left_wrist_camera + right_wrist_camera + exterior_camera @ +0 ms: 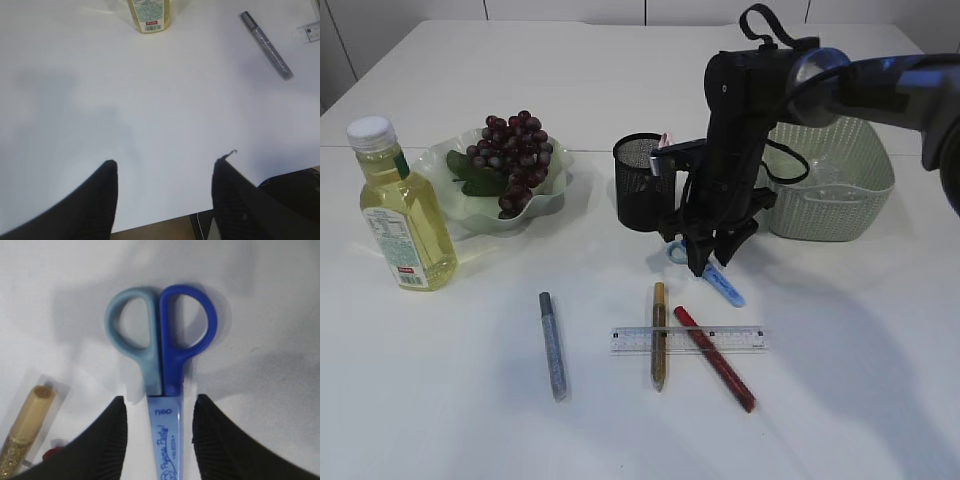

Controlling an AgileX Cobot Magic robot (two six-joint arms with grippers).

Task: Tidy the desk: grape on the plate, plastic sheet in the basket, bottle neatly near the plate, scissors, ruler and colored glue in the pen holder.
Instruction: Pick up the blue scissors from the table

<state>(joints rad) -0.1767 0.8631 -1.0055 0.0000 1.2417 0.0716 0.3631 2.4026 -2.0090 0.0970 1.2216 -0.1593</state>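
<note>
Right gripper [159, 430]: parted, astride the scissors [162, 355] sheath, grip unconfirmed | left gripper [165, 192]: released, empty | scissors: right of pen holder [642, 182], partly hidden behind the arm

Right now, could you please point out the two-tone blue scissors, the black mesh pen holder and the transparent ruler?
two-tone blue scissors [165, 365]: right wrist view, handle junction.
black mesh pen holder [636, 190]: exterior view, front wall.
transparent ruler [740, 340]: exterior view, right end.
</note>
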